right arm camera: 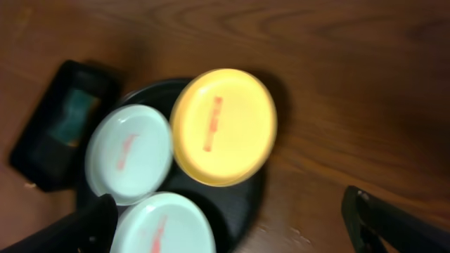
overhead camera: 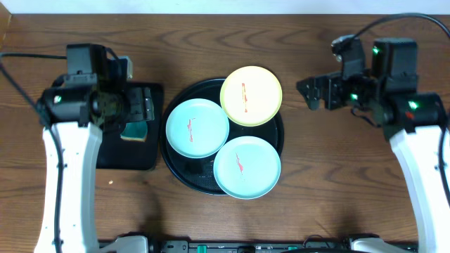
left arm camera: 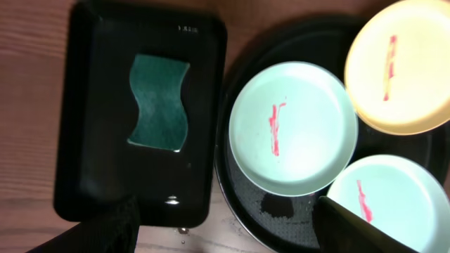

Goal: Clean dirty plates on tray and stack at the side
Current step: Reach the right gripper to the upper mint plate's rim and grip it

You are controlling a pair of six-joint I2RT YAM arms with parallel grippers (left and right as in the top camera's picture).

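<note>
- Bench [overhead camera: 337, 183]: dark brown wood grain, carrying two black trays
- Round tray [overhead camera: 184, 176]: glossy black with a raised rim, at the centre of the overhead view
- Yellow plate [overhead camera: 251, 95]: on the upper right of the round tray, overhanging its rim; red smear at centre
- Left mint-blue plate [overhead camera: 197, 128]: on the left part of the round tray, its edge meeting the yellow plate; red smear at centre
- Lower mint-blue plate [overhead camera: 247, 167]: on the lower right of the round tray, overhanging the rim; red smear at centre
- Rectangular tray [overhead camera: 126, 156]: just beside the round tray, at centre left of the overhead view
- Sponge [left arm camera: 159, 102]: green with wavy sides, lying flat inside the rectangular tray
- Left arm [overhead camera: 67, 161]: above the rectangular tray
- Left jaws: wide apart, with the fingers [left arm camera: 105, 225] at the lower corners of the left wrist view
- Right arm [overhead camera: 415, 133]: at the upper right of the overhead view
- Right jaws: wide apart, above bare bench to the right of the yellow plate, clear of it
</note>
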